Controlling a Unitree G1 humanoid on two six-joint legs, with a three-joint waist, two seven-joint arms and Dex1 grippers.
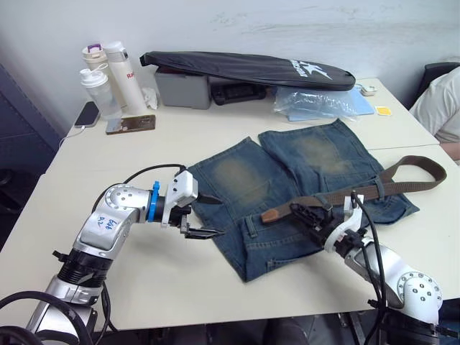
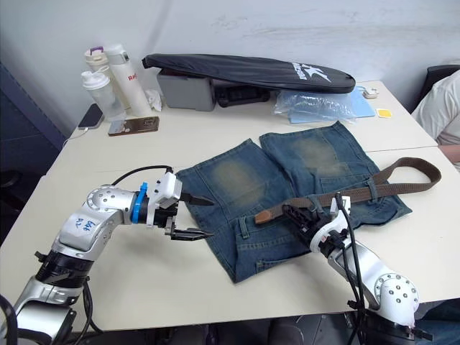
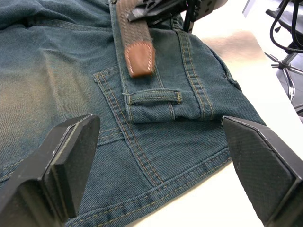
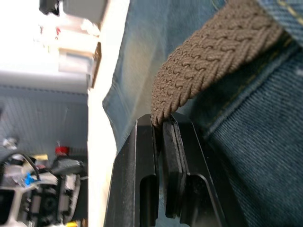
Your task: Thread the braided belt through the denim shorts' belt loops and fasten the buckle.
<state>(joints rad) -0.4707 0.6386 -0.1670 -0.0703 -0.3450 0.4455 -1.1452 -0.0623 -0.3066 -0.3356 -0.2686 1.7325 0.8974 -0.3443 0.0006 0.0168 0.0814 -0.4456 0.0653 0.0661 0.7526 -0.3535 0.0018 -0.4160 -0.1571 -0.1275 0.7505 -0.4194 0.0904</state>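
Note:
The denim shorts [image 1: 287,165] lie flat on the table, waistband toward me. The braided belt [image 1: 402,180] runs across the waistband and curls off to the right, and its reddish-brown tip [image 3: 139,56] rests on the denim. My right gripper [image 1: 305,213] is shut on the belt just behind that tip, and the right wrist view shows the braid pinched between its pads [image 4: 147,142]. My left gripper [image 1: 207,214] hovers open at the shorts' left edge, its fingers [image 3: 71,156] short of the nearest belt loop [image 3: 154,97]. I cannot make out the buckle.
A long black zipped bag [image 1: 244,68] lies over a grey box [image 1: 180,90] at the back. Bottles [image 1: 100,86] and a phone [image 1: 86,113] stand at the back left. A clear plastic bag [image 1: 316,104] is behind the shorts. A person's shoulder [image 1: 442,108] shows at right.

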